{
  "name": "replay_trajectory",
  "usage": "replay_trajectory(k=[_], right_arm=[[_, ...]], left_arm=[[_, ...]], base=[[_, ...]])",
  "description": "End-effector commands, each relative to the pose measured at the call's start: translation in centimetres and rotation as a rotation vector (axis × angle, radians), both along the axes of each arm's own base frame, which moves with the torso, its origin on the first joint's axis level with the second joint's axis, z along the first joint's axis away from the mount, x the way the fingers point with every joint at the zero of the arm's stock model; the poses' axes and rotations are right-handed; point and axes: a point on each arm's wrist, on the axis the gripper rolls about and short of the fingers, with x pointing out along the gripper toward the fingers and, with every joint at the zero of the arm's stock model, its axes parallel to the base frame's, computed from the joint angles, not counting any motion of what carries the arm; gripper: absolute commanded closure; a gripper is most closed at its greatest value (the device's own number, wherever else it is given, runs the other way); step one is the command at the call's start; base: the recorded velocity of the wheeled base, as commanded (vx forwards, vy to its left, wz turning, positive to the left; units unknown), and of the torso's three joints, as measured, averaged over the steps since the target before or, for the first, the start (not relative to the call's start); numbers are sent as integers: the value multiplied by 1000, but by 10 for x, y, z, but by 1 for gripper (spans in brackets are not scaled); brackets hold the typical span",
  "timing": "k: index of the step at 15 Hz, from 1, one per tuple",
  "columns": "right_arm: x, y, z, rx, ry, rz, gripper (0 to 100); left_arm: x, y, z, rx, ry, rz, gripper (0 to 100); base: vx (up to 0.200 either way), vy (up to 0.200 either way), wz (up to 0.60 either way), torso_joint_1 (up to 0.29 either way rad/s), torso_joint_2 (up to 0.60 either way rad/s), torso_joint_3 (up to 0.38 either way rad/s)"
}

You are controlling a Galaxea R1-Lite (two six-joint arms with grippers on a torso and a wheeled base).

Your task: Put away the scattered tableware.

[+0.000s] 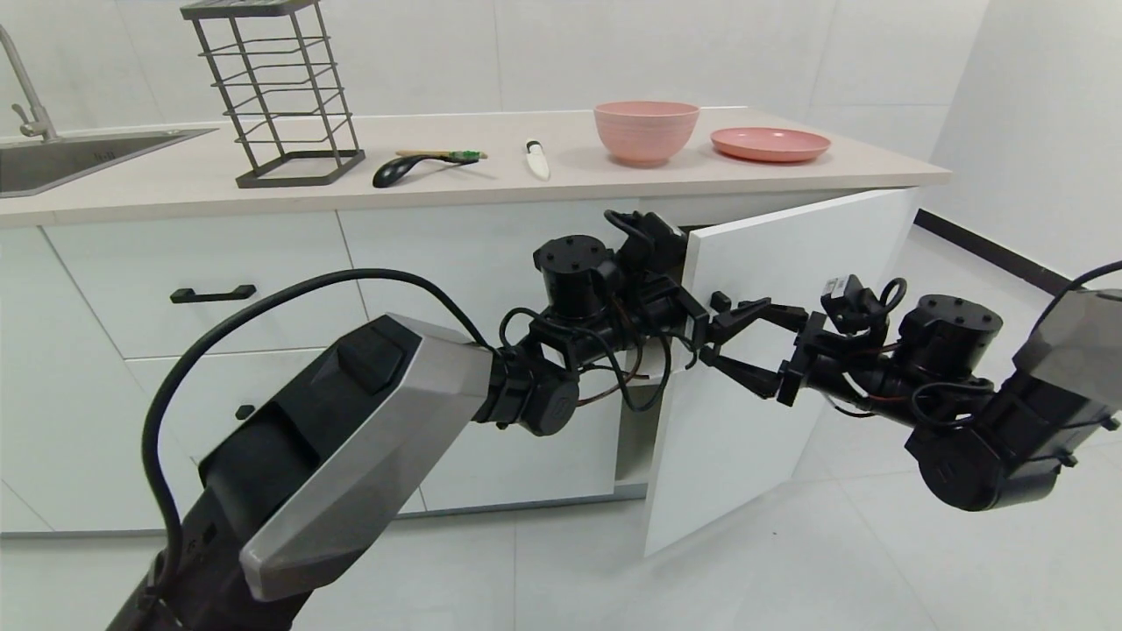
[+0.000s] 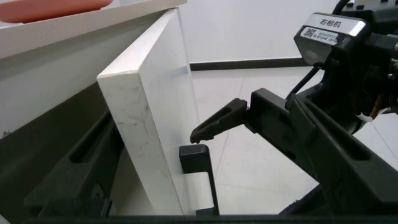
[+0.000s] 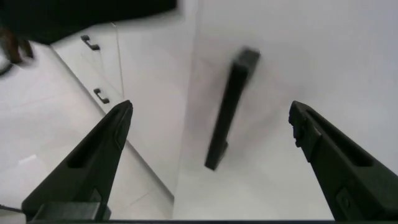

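Observation:
The scattered tableware lies on the counter (image 1: 526,188): a pink bowl (image 1: 646,130), a pink plate (image 1: 770,143), a black spoon (image 1: 408,166), a wooden stick with a green band (image 1: 443,155) and a small white utensil (image 1: 536,158). Below the plate, a white cabinet door (image 1: 789,254) stands partly open. My left gripper (image 1: 671,307) is at the door's free edge (image 2: 146,112). My right gripper (image 1: 712,331) is open in front of the door's face, with the black handle (image 3: 227,109) framed between its fingers (image 3: 93,155) without touching them.
A dark wire dish rack (image 1: 280,96) stands on the counter's left part, beside a steel sink (image 1: 79,158) with a tap. White drawers with black handles (image 1: 213,294) sit left of the open cabinet. The floor (image 1: 877,561) is pale tile.

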Motion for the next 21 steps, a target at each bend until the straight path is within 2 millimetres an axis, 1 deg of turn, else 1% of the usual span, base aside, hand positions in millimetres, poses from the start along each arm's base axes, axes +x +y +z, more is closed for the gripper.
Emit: replay_trajectory(k=[1,2,3,6,7,8,9,10,12,14,16,18,19,20,21], right_arm=[[2,-3,-6,-2,27,-20,0],[-2,-3,-9,-5,45,-18,0],[-11,-2,-13,-10,75,-12,0],[-58,-4,-8,-32,151,-10,0],[-70,-6,-3,-35,158,-11,0],[-88,-9,5,-36,158,-30,0],[-95,-11,9,-37,154,-45,0],[-115,-16,17,-37,151,-69,0],[-148,-23,25,-38,154,-88,0],[-175,-26,36,-34,121,-105,0],[-188,-31,53,-16,29,-124,0],[-193,-38,67,-3,-50,-167,0],[-194,-46,79,3,-118,-214,0],[-193,-50,89,7,-174,-238,0],[-192,-56,104,10,-249,-272,0]], left_arm=[[-2,-1,2,-2,-2,-7,0],[-5,-4,2,-2,-2,-13,0],[-6,-5,2,-2,0,-11,0],[-12,-13,2,31,37,-13,0],[-15,-18,4,34,40,-12,0],[-17,-23,8,40,49,-5,0],[-17,-24,10,43,52,1,0],[-16,-24,13,45,57,17,0],[-14,-22,11,52,72,61,0],[-13,-23,8,67,85,78,0],[-14,-26,-1,95,66,78,0],[-13,-28,-11,126,31,81,0],[-19,-36,-17,134,25,62,0],[-23,-40,-18,135,26,52,0],[-30,-46,-18,133,22,32,0]], base=[[0,0,0,0,0,0],[0,0,0,0,0,0],[0,0,0,0,0,0],[0,0,0,0,0,0],[0,0,0,0,0,0],[0,0,0,0,0,0],[0,0,0,0,0,0],[0,0,0,0,0,0],[0,0,0,0,0,0],[0,0,0,0,0,0],[0,0,0,0,0,0],[0,0,0,0,0,0],[0,0,0,0,0,0],[0,0,0,0,0,0],[0,0,0,0,0,0]])
